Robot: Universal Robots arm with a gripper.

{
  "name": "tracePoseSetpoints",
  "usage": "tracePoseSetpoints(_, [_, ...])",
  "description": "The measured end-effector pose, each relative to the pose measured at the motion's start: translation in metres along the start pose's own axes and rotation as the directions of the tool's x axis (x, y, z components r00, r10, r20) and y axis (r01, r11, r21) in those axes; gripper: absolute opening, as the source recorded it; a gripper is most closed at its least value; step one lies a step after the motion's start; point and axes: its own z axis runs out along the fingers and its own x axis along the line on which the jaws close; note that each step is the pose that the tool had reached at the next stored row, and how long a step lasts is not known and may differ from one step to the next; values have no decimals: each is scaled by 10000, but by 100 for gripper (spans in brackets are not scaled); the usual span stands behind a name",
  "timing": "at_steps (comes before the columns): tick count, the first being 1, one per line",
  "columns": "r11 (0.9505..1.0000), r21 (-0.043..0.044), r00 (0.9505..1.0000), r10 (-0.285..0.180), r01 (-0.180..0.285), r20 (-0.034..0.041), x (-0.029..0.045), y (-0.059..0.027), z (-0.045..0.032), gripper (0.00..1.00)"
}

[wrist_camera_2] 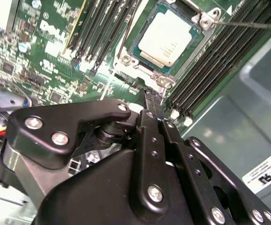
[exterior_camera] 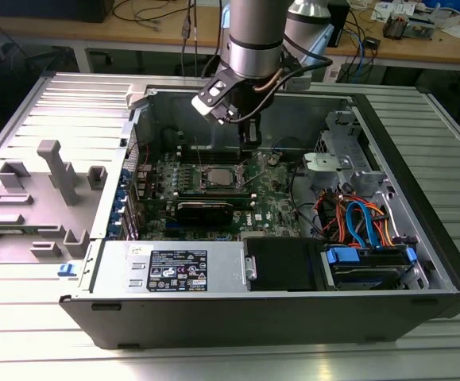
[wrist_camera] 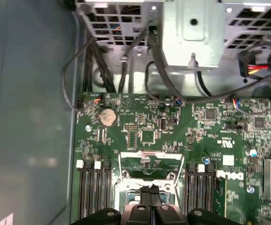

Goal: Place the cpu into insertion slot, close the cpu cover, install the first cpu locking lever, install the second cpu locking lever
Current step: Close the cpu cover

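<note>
An open computer case [exterior_camera: 253, 317] lies on the ribbed table [exterior_camera: 23, 349]; near the middle of its green board [exterior_camera: 273, 198] the cpu [exterior_camera: 218, 177] sits in the insertion slot [wrist_camera_2: 126, 58], with the cpu cover [wrist_camera: 150, 154] tilted up off it; just to the exterior view's right hangs the tool [exterior_camera: 251, 140], its fingers [wrist_camera_2: 147, 126] pressed together, holding nothing; coloured cables [exterior_camera: 357, 218] lie farther right.
</note>
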Motion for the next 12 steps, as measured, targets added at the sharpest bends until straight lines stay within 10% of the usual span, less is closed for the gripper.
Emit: tracePoseSetpoints(12, [9999,1,9999,-146,146,-6,-12,157,-2,11])
